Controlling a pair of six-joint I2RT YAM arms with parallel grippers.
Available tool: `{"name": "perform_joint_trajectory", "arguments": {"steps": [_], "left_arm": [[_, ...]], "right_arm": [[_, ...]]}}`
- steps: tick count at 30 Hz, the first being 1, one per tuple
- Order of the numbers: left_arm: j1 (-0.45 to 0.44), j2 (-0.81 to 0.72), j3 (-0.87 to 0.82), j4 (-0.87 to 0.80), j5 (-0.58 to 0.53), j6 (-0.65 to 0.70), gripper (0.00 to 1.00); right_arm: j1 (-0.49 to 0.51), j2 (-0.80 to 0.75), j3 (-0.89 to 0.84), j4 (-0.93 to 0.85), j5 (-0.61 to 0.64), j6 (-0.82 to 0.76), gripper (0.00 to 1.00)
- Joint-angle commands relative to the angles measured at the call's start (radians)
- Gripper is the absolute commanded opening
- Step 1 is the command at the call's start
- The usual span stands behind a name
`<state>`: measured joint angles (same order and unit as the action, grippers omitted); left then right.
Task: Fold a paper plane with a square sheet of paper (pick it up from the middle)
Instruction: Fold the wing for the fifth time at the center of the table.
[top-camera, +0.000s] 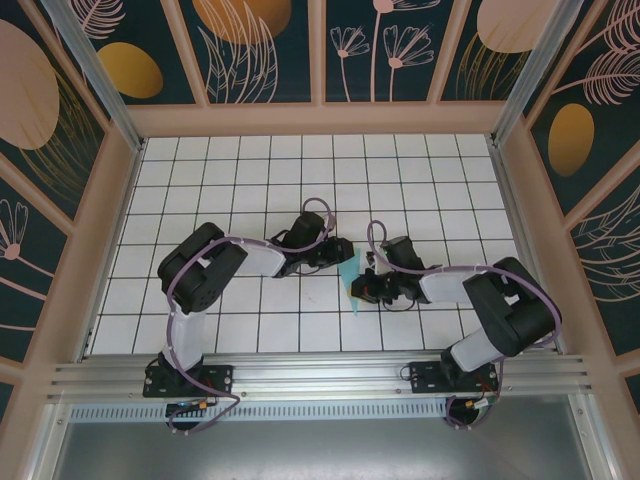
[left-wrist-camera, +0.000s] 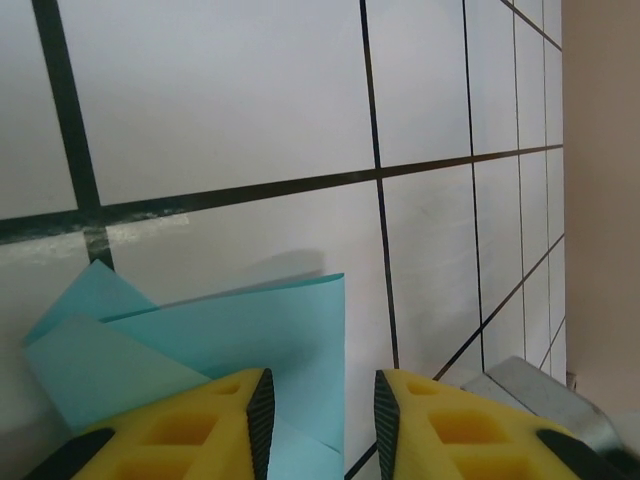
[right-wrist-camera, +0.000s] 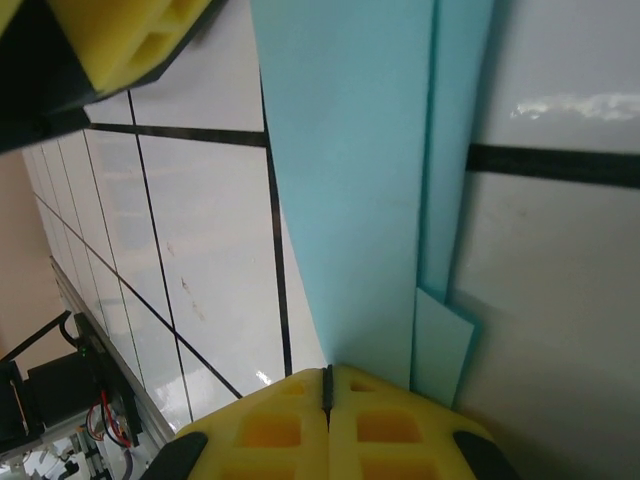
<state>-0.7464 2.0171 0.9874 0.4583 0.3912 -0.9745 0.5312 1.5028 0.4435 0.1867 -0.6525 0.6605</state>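
**Folded cyan sheet between two claws**

The sheet of paper (top-camera: 352, 278) lies on the white surface (top-camera: 430, 180), a glossy grid of square tiles with thin dark lines. From above the sheet is a slim, matte turquoise wedge tapering to a point at its near end. Up close it shows flat stacked layers with straight, crisp edges.

The right claw (right-wrist-camera: 328, 385) sits at the sheet's near end. Its yellow, hollow-celled fingers are pressed together along a hairline seam, and a long strip of the sheet runs straight into their tips, seemingly pinched there.

The left claw (left-wrist-camera: 320, 405) is at the sheet's far end. Its black-edged yellow fingers stand parted, and a corner of the sheet's layered flap lies in the gap under them.
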Motion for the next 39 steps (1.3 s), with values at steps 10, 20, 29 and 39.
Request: {"name": "perform_joint_trajectory", "arguments": {"steps": [10,20,29,39], "left_arm": [[-0.002,0.048,0.018,-0.107,-0.068,-0.007,0.33],[0.000,0.048,0.033,-0.122,-0.083,-0.001,0.33],[0.001,0.035,0.016,-0.061,-0.074,-0.004,0.35],[-0.002,-0.121,0.039,-0.111,-0.130,0.045,0.53]], "right_arm": [[0.056,-0.053,-0.058,-0.103,0.023,-0.045,0.04],[0.063,-0.110,-0.129,-0.103,-0.010,-0.023,0.03],[0.061,-0.210,-0.155,-0.160,0.032,-0.018,0.01],[-0.054,-0.395,-0.029,-0.376,0.432,0.016,0.00]]}}
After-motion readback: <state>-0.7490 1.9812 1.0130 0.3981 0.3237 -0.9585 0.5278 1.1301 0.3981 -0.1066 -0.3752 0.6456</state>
